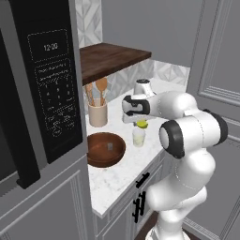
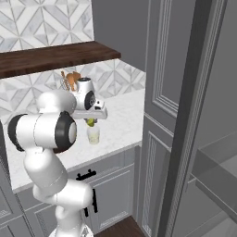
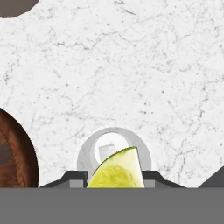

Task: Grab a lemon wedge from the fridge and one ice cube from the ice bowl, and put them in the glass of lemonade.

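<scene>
The two-finger gripper [image 3: 115, 183], jaws clamped on the tiny, light, slippery yellow-green lemon wedge [image 3: 117, 171], holds it by its flat sides directly above the small clear glass of lemonade [image 1: 138, 136].

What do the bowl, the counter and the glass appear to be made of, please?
The bowl looks like wood: dark brown, with a soft satin sheen inside. The counter looks like polished marble or a stone imitation: white with fine grey veins. The glass seems to be clear glass or plastic, since the pale yellowish liquid shows through its wall.
</scene>
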You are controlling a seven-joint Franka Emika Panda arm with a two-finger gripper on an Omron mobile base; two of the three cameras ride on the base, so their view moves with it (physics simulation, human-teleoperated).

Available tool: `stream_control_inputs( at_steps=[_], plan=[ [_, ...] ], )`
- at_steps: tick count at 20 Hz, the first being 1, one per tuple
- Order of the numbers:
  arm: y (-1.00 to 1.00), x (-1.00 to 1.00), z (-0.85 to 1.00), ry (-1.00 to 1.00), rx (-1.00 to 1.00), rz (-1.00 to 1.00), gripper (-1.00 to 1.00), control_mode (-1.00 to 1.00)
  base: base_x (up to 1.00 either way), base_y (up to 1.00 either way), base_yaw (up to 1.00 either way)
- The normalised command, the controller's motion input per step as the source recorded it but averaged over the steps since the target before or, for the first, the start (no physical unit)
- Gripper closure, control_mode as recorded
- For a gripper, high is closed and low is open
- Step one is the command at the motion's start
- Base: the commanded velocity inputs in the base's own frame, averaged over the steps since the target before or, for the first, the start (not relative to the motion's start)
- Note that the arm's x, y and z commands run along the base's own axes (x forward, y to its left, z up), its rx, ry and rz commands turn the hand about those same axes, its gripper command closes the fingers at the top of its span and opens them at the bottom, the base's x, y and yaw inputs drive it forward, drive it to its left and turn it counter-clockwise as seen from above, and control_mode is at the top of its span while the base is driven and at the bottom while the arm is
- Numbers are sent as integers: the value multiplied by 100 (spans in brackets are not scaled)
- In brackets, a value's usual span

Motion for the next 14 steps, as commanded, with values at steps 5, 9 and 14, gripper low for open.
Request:
stream_control_inputs(
  at_steps=[5,9,14],
  plan=[
    [-2,0,-11,-2,0,0,100,-100,0,0,0],
    [0,-8,0,-2,0,0,100,-100,0,0,0],
    [0,-4,0,0,0,0,100,-100,0,0,0]
  ],
)
